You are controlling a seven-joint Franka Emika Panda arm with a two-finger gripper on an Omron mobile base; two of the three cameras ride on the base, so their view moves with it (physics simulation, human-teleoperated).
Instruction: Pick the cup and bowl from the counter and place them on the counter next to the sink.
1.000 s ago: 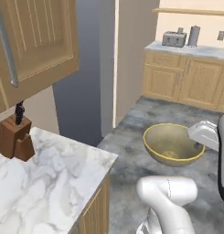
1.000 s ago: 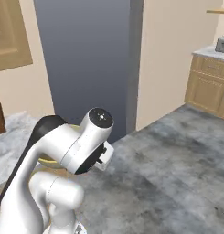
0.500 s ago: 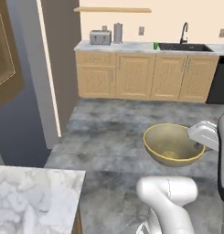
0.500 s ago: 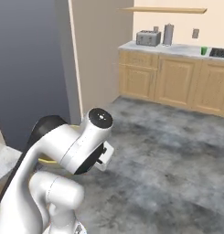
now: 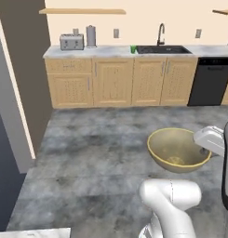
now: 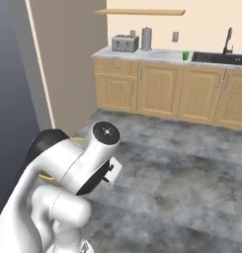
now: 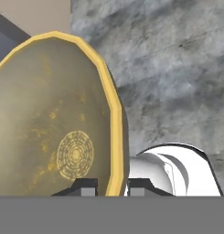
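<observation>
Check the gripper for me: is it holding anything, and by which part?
Yes, the gripper holds the bowl by its rim, one finger inside the wall and one outside.

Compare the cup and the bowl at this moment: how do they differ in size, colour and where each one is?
Size: the bowl is wide and round; the cup looks far smaller.
Colour: the bowl is dull olive-gold, the cup bright green.
Place: the bowl is carried above the grey floor, its rim between the jaws of the gripper; the cup stands upright on the counter, just left of the sink.
Shared: both are plain, handle-less open vessels.
</observation>
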